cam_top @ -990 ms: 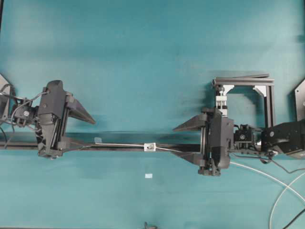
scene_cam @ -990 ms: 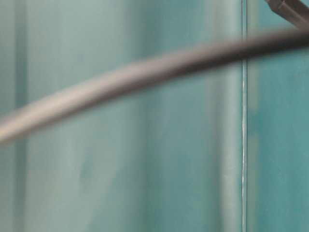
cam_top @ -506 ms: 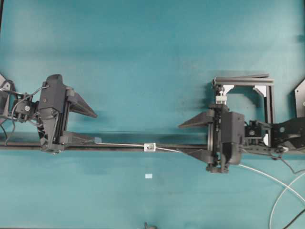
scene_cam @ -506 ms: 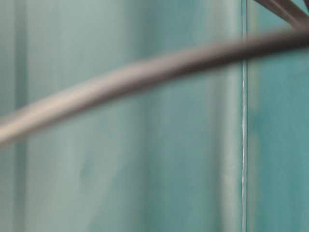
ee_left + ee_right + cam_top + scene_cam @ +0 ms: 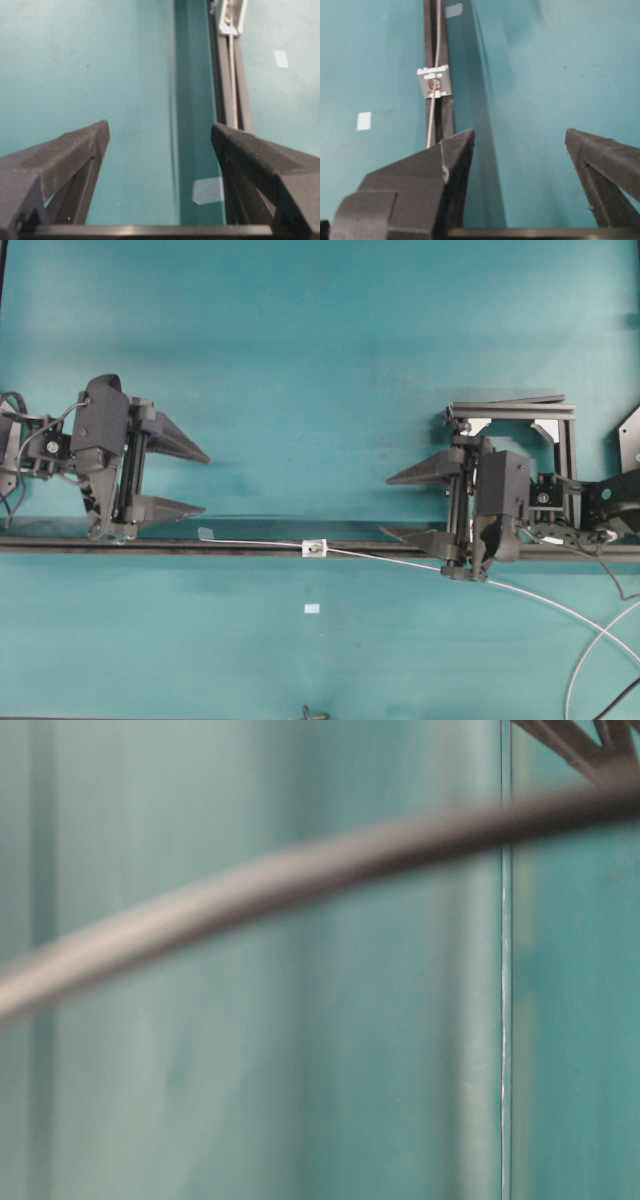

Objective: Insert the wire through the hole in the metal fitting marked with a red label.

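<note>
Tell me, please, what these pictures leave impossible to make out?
- Table-level view: a blurred dark band crosses the frame; nothing identifiable.
- Small silvery square metal fitting: its hole is too small overhead.
- Thin silver wire: in the right wrist view, the near end is hidden behind the black gripper fingers.

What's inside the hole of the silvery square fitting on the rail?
The thin silver-grey wire passes through the red-ringed hole in the small silvery square metal fitting on the long black rail, and shows on both sides of it. The stretch inside the fitting is hidden.
</note>
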### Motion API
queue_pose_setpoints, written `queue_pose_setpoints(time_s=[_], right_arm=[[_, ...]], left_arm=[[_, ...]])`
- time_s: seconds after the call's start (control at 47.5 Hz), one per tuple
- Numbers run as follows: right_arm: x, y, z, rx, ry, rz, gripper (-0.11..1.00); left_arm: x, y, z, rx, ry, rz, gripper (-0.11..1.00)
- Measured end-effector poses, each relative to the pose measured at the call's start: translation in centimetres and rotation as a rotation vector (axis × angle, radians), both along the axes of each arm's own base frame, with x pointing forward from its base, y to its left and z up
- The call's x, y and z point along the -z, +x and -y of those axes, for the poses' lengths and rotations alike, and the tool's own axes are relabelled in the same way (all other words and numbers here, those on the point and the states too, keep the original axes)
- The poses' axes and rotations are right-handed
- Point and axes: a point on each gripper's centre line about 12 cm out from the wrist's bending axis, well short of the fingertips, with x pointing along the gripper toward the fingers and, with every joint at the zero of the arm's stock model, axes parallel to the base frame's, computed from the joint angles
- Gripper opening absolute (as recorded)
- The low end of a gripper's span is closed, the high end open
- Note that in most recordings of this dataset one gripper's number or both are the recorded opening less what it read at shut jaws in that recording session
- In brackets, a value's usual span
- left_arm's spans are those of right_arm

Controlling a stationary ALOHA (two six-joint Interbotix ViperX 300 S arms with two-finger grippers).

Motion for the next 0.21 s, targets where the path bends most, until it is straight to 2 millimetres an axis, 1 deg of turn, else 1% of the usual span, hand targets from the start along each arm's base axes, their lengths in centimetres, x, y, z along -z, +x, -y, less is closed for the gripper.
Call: queue_pose_setpoints(time_s=[0.211], right_arm=[[-0.64, -0.03, 0.06, -0.018, -0.046, 0.014, 0.83]], left_arm=[[-0.39, 0.25, -0.40, -0.014, 0.003, 0.033, 0.86]])
